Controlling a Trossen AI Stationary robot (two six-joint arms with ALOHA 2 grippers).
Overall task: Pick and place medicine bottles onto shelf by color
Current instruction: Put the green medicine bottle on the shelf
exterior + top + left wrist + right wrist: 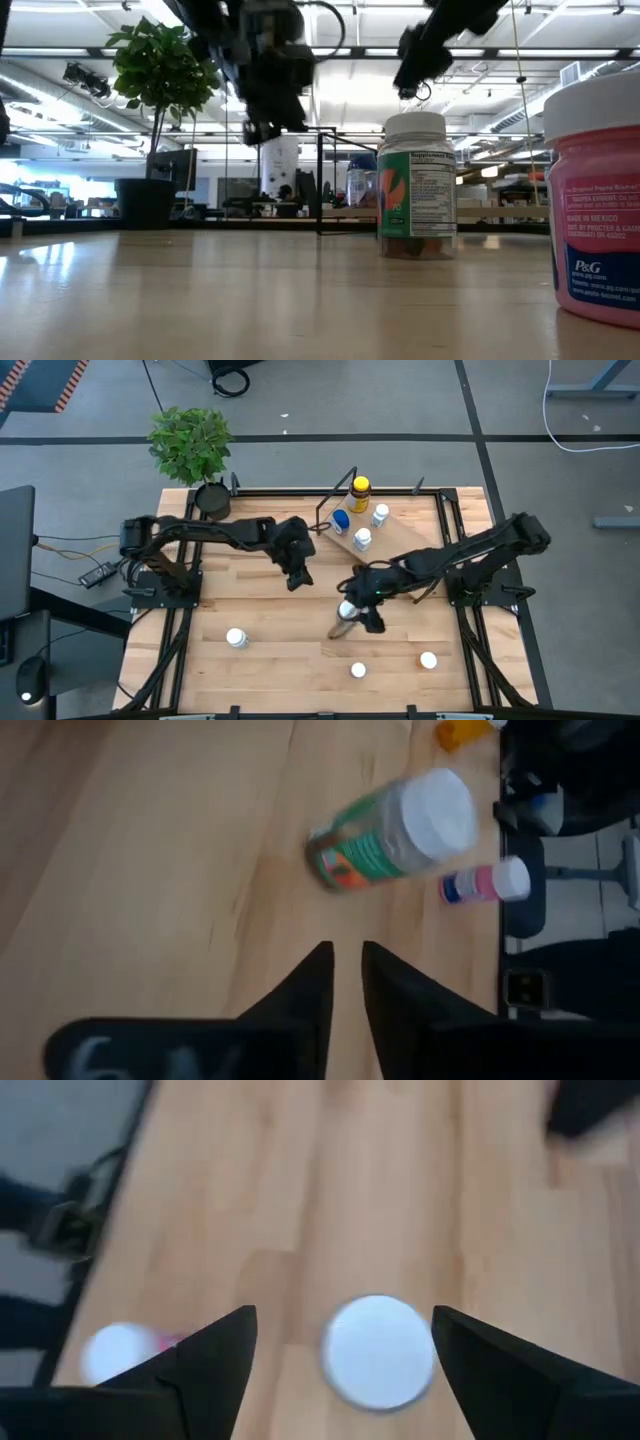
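Left gripper [297, 578] hangs above bare planks, fingers [310, 982] narrowed to a slit, gripping nothing; green-label bottle [392, 827] ahead, pink bottle [486, 883] beyond near table edge [499, 840]. Shelf [385, 532] behind. Right gripper [357, 615] spread wide, straddling white-capped bottle [378, 1350] without touching.

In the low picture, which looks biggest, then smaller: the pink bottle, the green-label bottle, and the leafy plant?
1. Pink bottle, though it stands nearest the camera, so its look may mislead.
2. Leafy plant, far back.
3. Green-label bottle.
Plant and pink bottle look close in size; the pink one is cut off.
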